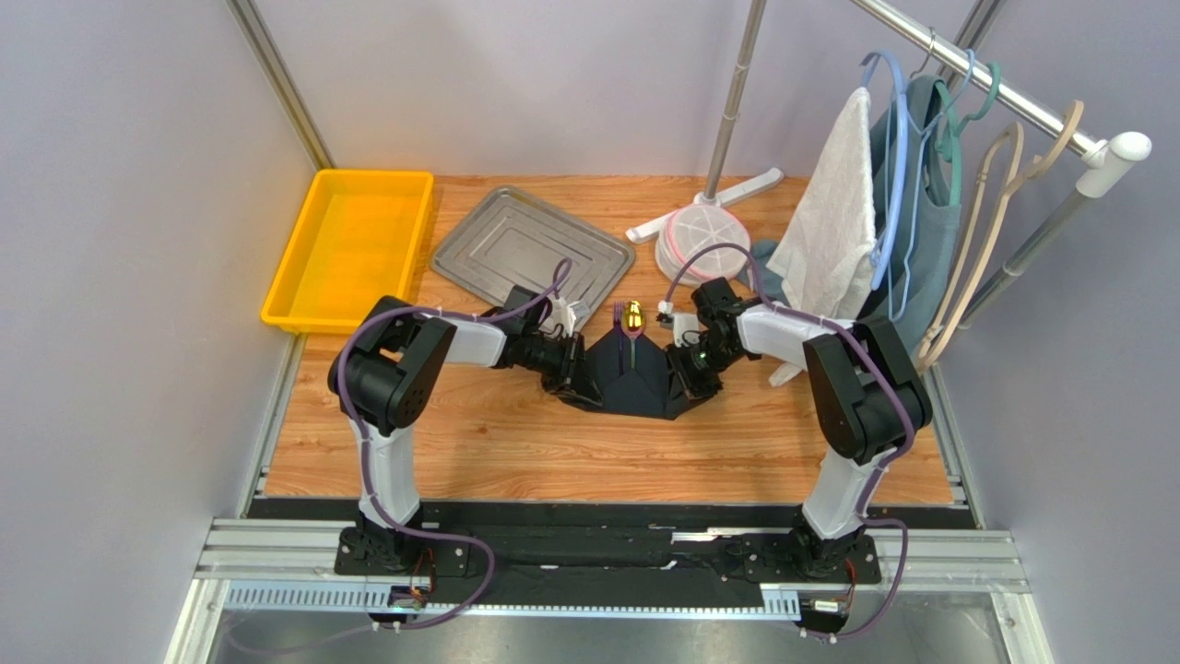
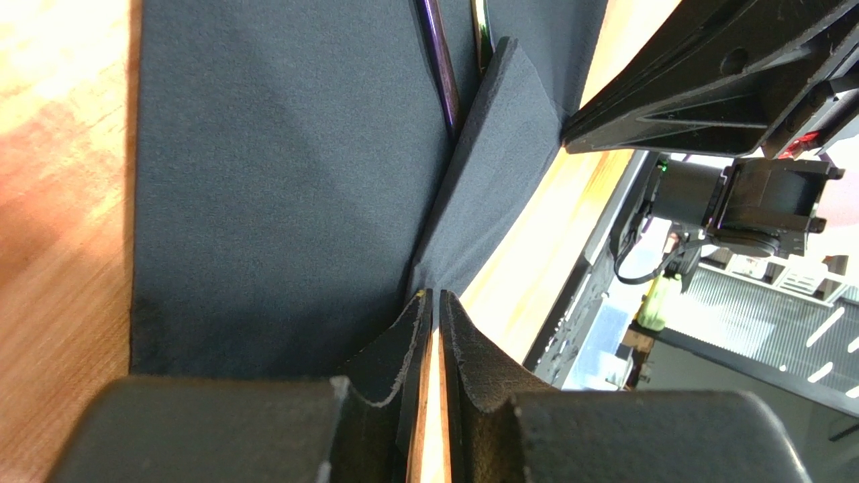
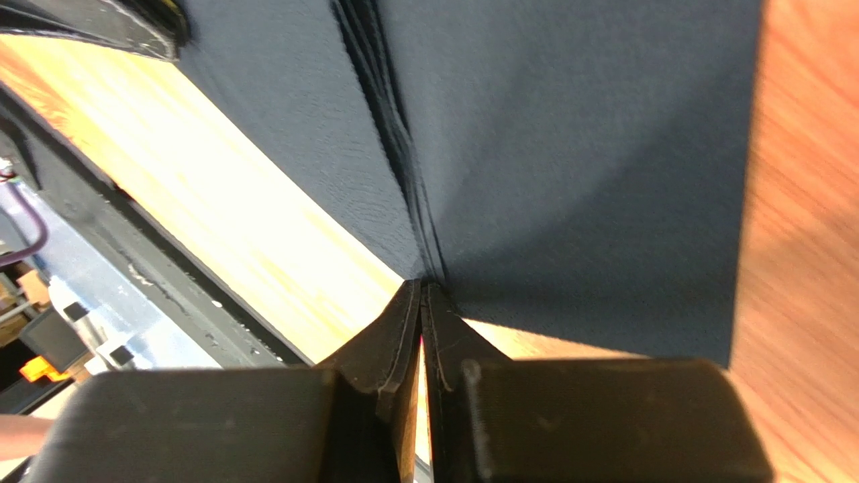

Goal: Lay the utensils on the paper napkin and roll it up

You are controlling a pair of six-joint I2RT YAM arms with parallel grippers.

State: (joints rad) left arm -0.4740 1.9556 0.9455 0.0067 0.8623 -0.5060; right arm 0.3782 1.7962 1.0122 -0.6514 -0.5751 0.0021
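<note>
The left gripper (image 2: 434, 298) is seen almost shut, with only a thin slit between its fingers. A lifted fold of the paper napkin (image 2: 282, 181) is pinched at the tips. The right gripper (image 3: 421, 288) is seen the same way, nearly shut. Creases of the black sheet are gathered right at its tips, so the sheet seems to be held there too.

Trouble could be made from here. Only a tiny bit of thin paper is held on each side, so the sheet could be pulled free or torn by a hard tug. If the two sides are moved unevenly, the fork (image 2: 440, 70) and the spoon (image 1: 632, 317) could be tipped over or slid out of the far end. The spoon's gold bowl is seen poking out there in the top view. A loose, crooked roll could then be made.

The napkin is touched by both grippers at its near side and is spread away from them over the table (image 1: 526, 443). It is flat in the middle, with its near edge folded up. The fork and spoon are laid with their handle ends under that fold, between the two grippers and apart from the fingers.
</note>
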